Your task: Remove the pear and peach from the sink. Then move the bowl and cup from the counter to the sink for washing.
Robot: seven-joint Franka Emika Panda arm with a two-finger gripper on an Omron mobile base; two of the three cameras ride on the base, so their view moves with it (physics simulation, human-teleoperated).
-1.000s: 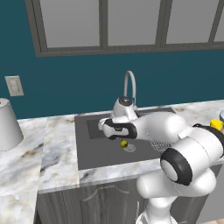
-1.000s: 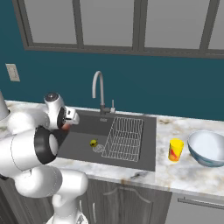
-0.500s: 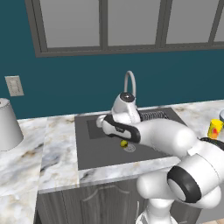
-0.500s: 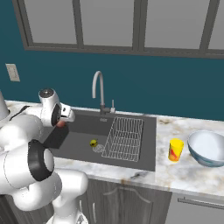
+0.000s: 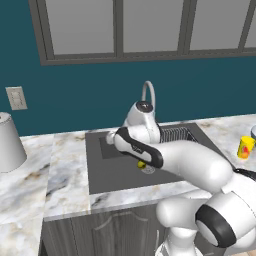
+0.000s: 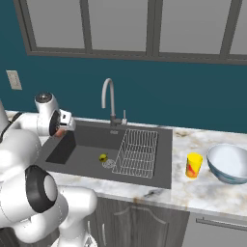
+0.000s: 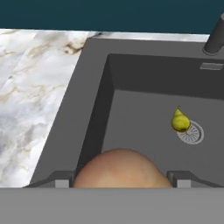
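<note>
Gripping peach (image 7: 120, 168), pear (image 7: 180, 121) beside drain (image 7: 192, 132)

Arm (image 5: 190, 165): glossy white rounded links, dark grey joint bands, round dark caps; hand markings too small to read.

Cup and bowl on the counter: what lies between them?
Nothing; in the right base view only bare counter separates the cup from the bowl.

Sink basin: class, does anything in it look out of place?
Yes: a small yellow-green pear lies beside the round drain of the dark grey sink, an odd spot for fruit.
</note>
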